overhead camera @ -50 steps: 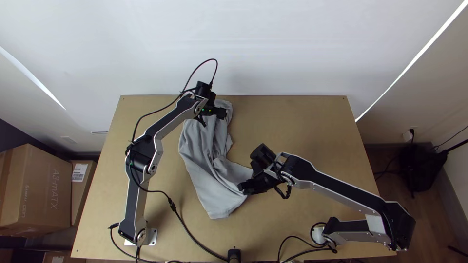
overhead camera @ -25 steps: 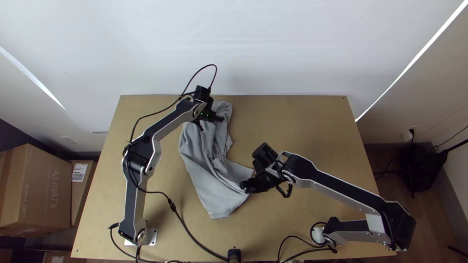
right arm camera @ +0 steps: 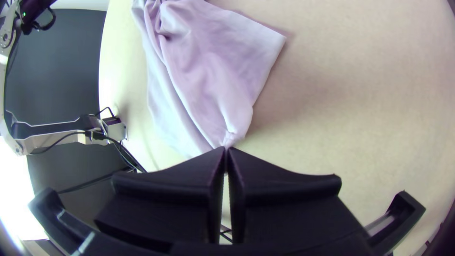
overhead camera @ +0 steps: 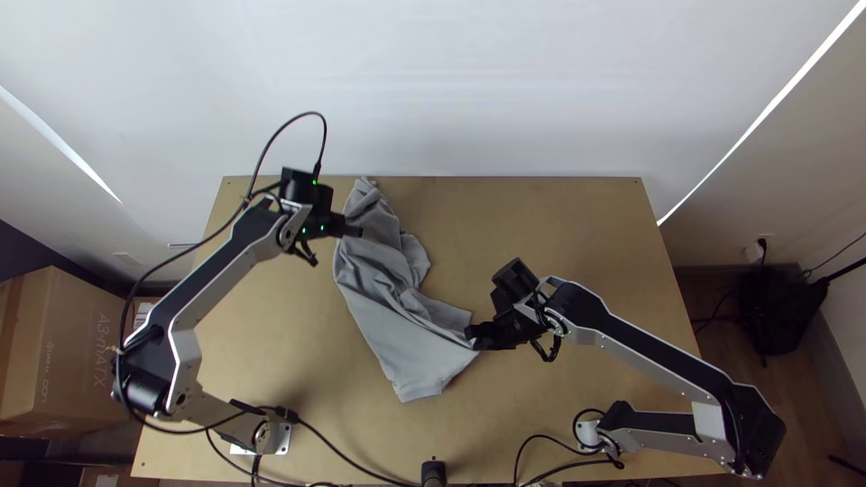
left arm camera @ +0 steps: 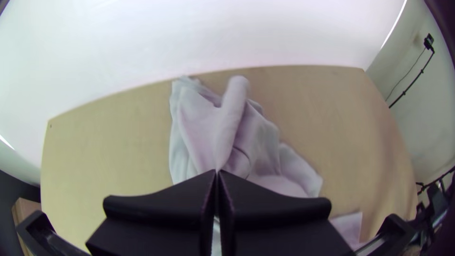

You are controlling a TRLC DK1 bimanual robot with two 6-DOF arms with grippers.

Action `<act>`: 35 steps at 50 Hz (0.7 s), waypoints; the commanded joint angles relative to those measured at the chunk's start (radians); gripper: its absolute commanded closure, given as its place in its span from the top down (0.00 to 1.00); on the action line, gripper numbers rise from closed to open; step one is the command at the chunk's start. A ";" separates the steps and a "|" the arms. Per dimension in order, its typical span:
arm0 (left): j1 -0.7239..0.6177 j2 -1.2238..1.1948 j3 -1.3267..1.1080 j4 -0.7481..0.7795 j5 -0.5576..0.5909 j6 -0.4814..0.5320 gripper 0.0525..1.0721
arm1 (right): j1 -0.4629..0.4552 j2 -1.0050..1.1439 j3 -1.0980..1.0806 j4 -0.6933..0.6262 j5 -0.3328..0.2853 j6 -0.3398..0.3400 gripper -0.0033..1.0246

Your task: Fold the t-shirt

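"Cloth t-shirt, plain grey [overhead camera: 397, 335] — where do you have it?"

"You have it on the light wooden desk [overhead camera: 586, 252], left of the middle, running from near the far edge towards you. It's bunched and creased at the far end, flatter at the near one."

"And your hands?"

"Your left black, wide-fingered hand [overhead camera: 352, 231] is pinching the shirt towards its far end. Your right matching black hand [overhead camera: 471, 337] has its fingertips closed on a puckered bit — at the shirt's right side, towards the near end."
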 commanded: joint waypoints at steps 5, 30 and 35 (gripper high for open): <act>0.011 -0.118 -0.287 0.012 0.018 -0.035 0.02 | -0.009 -0.030 -0.017 -0.021 0.003 -0.033 0.03; 0.102 -0.397 -0.471 -0.152 0.204 0.023 0.94 | -0.027 0.004 -0.035 -0.018 0.003 -0.079 0.03; 0.211 -0.405 -0.418 -0.157 0.277 0.036 0.95 | -0.040 0.012 -0.042 -0.018 0.003 -0.089 0.03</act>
